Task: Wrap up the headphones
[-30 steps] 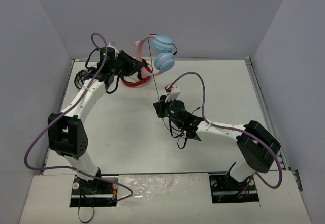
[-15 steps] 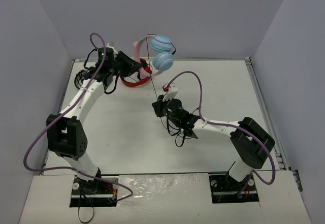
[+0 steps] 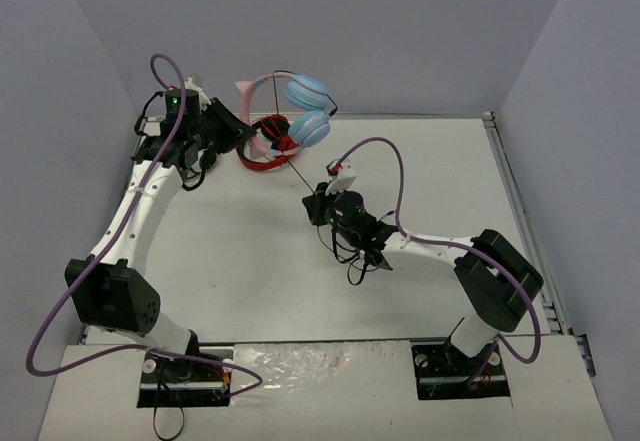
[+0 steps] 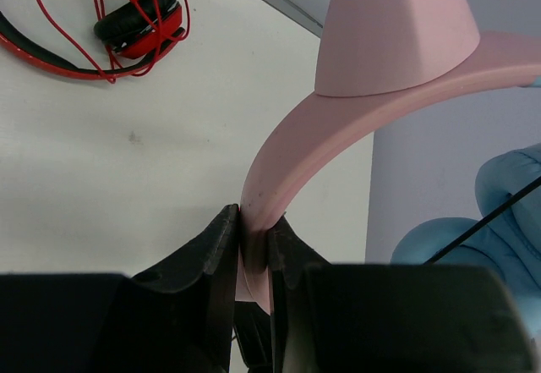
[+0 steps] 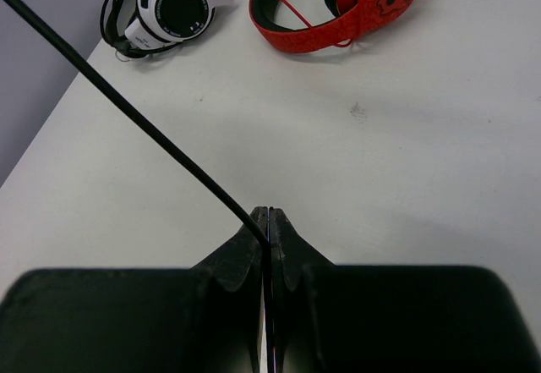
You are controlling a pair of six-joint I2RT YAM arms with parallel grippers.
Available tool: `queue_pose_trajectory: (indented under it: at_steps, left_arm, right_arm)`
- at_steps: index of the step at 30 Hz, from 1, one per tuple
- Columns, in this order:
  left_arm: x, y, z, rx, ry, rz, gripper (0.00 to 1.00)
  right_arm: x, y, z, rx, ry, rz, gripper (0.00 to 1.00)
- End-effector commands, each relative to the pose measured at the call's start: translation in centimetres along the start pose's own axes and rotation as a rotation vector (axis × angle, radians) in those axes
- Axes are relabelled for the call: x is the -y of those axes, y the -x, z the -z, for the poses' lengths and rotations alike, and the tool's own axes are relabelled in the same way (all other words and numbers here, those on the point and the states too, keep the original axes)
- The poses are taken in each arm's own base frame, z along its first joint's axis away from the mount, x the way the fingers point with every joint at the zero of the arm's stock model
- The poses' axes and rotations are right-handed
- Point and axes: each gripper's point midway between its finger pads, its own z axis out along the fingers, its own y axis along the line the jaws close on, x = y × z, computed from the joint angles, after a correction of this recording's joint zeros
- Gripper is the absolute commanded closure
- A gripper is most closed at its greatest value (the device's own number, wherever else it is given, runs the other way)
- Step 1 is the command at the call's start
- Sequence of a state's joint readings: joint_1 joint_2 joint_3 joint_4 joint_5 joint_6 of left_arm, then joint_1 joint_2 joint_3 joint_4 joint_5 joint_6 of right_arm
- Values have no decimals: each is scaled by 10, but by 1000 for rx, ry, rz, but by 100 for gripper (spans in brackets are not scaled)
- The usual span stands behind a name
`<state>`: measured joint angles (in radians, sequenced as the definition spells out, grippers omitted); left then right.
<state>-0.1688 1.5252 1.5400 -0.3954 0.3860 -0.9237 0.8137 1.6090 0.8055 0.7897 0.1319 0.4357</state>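
Three pairs of headphones are counted across the views. One pair, the pink cat-eared headphones, is held up off the table near its far edge, close to the back wall. The other two pairs lie on the table. The red-and-black headphones are seen directly under the raised pair. The black-and-white headphones are seen clearly only in the right wrist view, near the table's left edge and beside the red-and-black pair.

Two arms are at work. The pink headband is pinched between the jaws of the left gripper, which are pressed against both faces of the band just below one pointed cat ear. Two light blue ear cups are counted, hanging side by side to the right of that grip.

One thin black cable is drawn taut from the ear cups over the headband and down to the right gripper. Its jaws are closed together on the cable, with no gap seen between them. The right gripper is held near the middle of the table, well apart from the left one, and the cable is seen passing over the headband.
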Motion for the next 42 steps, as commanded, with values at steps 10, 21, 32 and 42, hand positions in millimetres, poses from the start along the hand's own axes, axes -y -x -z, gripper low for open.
queue_pose_trajectory:
  at_steps: [10,21,32,42]
  left_arm:
    - [93,51,111,239,-232,-160,100]
    - [107,45,142,233,-288,-166,100]
    - [126,40,160,203,-348,-173,100]
    - [125,28,176,179,-353,-187,100]
  right_arm:
    - [18,14,-3,29,-15,-53,100]
    - [10,18,-15,41,38,-61,99]
    - [0,21,-29,50,79,-73,97]
    - [-5,25,-48,52,108,-83,97]
